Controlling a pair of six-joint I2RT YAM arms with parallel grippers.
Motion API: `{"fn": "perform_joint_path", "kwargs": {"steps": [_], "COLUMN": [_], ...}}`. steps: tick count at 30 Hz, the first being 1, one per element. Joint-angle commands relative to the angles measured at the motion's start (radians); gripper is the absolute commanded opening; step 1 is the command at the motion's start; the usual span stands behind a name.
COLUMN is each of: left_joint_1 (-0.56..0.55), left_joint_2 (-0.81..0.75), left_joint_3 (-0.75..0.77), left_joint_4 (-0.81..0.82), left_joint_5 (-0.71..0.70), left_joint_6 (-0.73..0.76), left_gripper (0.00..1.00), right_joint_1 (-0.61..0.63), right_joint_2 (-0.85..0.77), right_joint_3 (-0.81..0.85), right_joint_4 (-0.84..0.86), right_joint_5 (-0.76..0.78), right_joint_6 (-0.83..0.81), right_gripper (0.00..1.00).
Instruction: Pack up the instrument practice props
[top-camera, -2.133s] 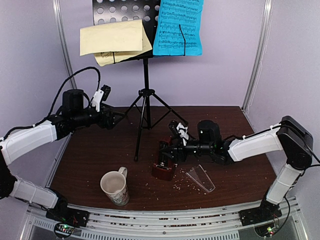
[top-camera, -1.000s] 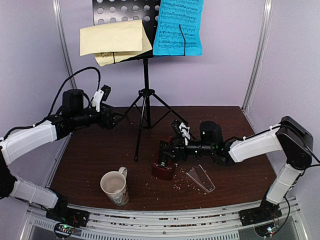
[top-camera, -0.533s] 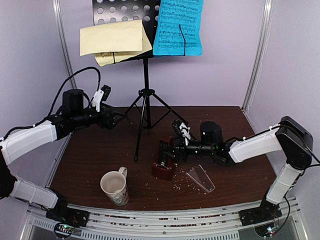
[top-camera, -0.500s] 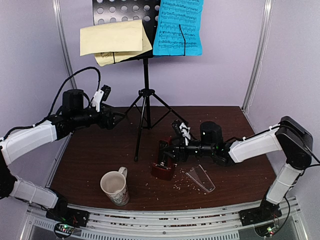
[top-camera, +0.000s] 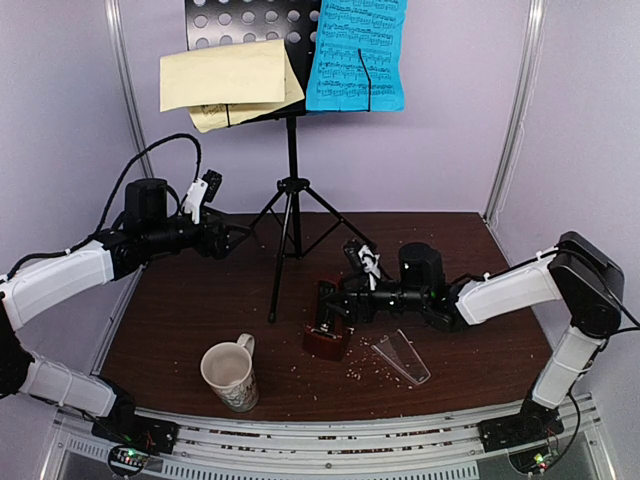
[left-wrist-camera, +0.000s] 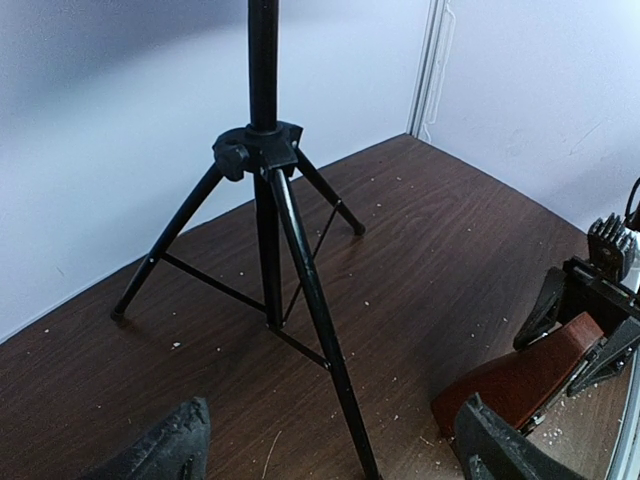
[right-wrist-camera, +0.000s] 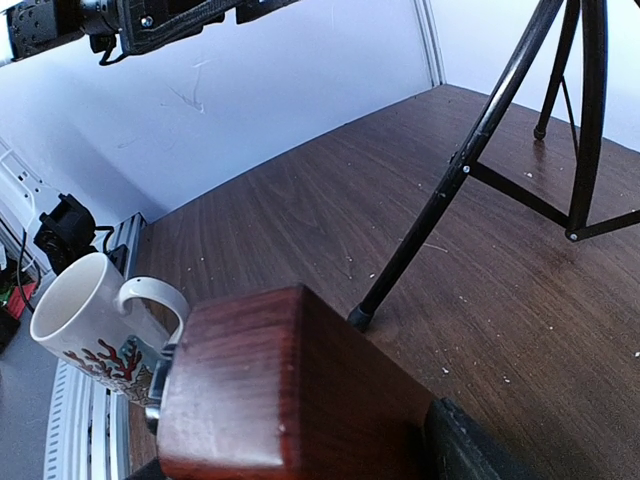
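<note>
The black perforated music stand (top-camera: 290, 190) stands at the back on its tripod, which also fills the left wrist view (left-wrist-camera: 265, 160). Pale yellow sheets (top-camera: 228, 82) and a blue sheet (top-camera: 357, 55) rest on its desk. The dark red-brown metronome (top-camera: 326, 335) stands upright on the table in front of the tripod. My right gripper (top-camera: 336, 302) is shut on its upper part; the wrist view shows the metronome (right-wrist-camera: 260, 390) filling the space between the jaws. The clear cover (top-camera: 401, 357) lies beside it on the right. My left gripper (top-camera: 236, 238) is open and empty, left of the tripod, with its fingers (left-wrist-camera: 165, 450) wide apart.
A cream patterned mug (top-camera: 230, 375) stands near the front left of the metronome and shows in the right wrist view (right-wrist-camera: 85, 320). A tripod leg (right-wrist-camera: 450, 190) ends close to the metronome. Crumbs speckle the brown table (top-camera: 190, 300). Walls and metal posts enclose the back and sides.
Almost nothing. My right wrist has shifted slightly at the metronome; the metronome, the left arm and everything else stay where they were.
</note>
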Motion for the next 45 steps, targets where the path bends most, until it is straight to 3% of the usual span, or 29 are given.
{"fn": "perform_joint_path", "kwargs": {"steps": [1, 8, 12, 16, 19, 26, 32, 36, 45], "left_joint_1": [0.006, 0.005, 0.005, -0.025, -0.105, -0.362, -0.456, -0.484, -0.499], "left_joint_2": [-0.006, -0.007, -0.009, -0.014, -0.022, -0.005, 0.084, 0.174, 0.261], "left_joint_3": [-0.007, -0.008, -0.008, -0.013, -0.020, -0.089, -0.172, -0.143, -0.096], "left_joint_4": [0.035, 0.035, 0.033, 0.045, 0.057, 0.137, 0.340, 0.357, 0.374], "left_joint_5": [0.017, 0.022, 0.030, 0.053, 0.015, -0.219, -0.289, -0.338, -0.280], "left_joint_6": [0.010, 0.008, 0.020, 0.025, 0.014, -0.061, -0.175, -0.164, -0.132], "left_gripper": [0.89, 0.89, 0.89, 0.89, 0.91, 0.97, 0.98, 0.98, 0.98], "right_joint_1": [-0.009, -0.008, -0.008, -0.009, -0.011, -0.049, -0.086, -0.105, -0.110], "right_joint_2": [0.018, 0.026, 0.016, -0.051, -0.126, -0.320, -0.428, -0.467, -0.468], "right_joint_3": [0.047, 0.070, 0.079, 0.055, 0.022, -0.078, -0.143, -0.203, -0.234], "right_joint_4": [-0.055, -0.085, -0.108, -0.109, -0.128, -0.170, -0.205, -0.166, -0.147], "right_joint_5": [0.015, 0.025, 0.019, 0.028, 0.068, 0.160, 0.258, 0.309, 0.332], "right_joint_6": [0.010, 0.016, 0.020, 0.020, 0.021, 0.073, 0.120, 0.169, 0.210], "right_gripper": [0.67, 0.76, 0.93, 1.00, 1.00, 1.00, 1.00, 1.00, 1.00]}}
